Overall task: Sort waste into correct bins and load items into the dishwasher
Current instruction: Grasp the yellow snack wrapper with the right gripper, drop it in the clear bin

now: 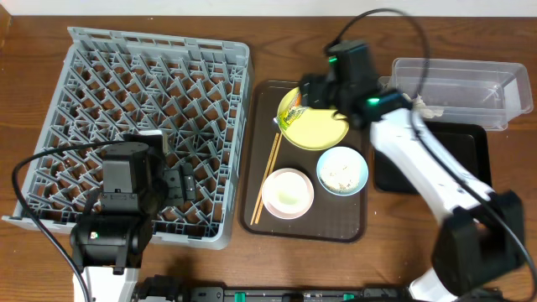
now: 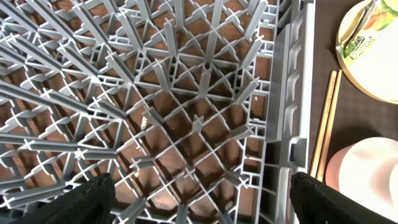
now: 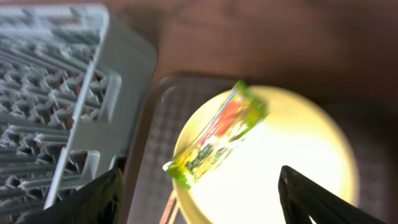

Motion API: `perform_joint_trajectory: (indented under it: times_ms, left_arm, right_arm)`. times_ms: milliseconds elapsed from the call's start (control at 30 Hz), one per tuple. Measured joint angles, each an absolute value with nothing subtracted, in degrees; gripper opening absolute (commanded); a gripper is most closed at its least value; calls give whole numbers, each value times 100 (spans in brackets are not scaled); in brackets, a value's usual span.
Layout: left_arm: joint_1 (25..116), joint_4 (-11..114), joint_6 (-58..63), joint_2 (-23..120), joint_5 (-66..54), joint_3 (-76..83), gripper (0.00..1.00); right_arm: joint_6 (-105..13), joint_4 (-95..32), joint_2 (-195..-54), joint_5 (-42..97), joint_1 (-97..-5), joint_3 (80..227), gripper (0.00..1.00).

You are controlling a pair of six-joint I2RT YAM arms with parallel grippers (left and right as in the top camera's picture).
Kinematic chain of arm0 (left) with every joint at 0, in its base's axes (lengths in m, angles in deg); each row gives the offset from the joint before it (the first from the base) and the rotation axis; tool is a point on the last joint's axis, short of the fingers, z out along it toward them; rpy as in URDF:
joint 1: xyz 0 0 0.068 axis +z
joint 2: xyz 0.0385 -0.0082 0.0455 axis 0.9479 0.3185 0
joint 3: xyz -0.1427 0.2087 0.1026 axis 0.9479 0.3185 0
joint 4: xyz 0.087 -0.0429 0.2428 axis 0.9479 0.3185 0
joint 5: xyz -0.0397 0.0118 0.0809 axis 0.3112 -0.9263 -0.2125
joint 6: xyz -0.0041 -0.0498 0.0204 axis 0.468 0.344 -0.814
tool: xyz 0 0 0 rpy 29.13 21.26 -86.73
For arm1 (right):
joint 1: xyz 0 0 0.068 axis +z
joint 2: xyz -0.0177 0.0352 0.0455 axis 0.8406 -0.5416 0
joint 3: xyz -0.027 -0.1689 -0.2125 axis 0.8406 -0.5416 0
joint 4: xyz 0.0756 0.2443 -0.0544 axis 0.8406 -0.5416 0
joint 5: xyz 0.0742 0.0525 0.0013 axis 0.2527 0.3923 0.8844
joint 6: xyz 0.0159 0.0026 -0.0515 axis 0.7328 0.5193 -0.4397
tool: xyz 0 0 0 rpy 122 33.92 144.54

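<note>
The yellow-green snack wrapper [image 1: 289,106] lies on the left edge of the round yellow-green plate [image 1: 315,126]; both show in the right wrist view, wrapper [image 3: 217,134] and plate [image 3: 292,162]. My right gripper [image 3: 199,199] is open above them, empty. On the brown tray lie wooden chopsticks [image 1: 267,178], a pinkish-white bowl [image 1: 288,192] and a light blue bowl [image 1: 342,170] holding beige food scraps [image 1: 341,174]. My left gripper [image 2: 202,202] is open and empty over the grey dish rack [image 1: 143,126], near its right wall. The tissue is in the clear plastic tub; the cup is out of view.
A clear plastic tub [image 1: 457,91] stands at the back right, with a shallow black tray [image 1: 474,155] in front of it. The brown serving tray [image 1: 260,220] lies between rack and bins. In the left wrist view the chopsticks [image 2: 326,121] lie beside the rack wall.
</note>
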State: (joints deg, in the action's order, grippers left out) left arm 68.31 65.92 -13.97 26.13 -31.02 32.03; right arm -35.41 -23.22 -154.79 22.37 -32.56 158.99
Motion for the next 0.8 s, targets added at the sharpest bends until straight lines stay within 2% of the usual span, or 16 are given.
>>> perform_joint_trajectory:
  times_ms: [100,367,800]
  left_arm:
    - [6831,6592,-1397,2613,-3102,3203,90]
    - [6831,6596,-1399,2613,-3102,3203,91]
    - [6831,6603,-1397,2613,-3102,3203,90]
  right_arm:
    - [-3388,-2649,-15868,2117,-3095,16234,84]
    - [-3091,-3511,-16725,1946,-3099,17761,81]
    - [-2276,-3585,-18100,1929,-3025,17831,73]
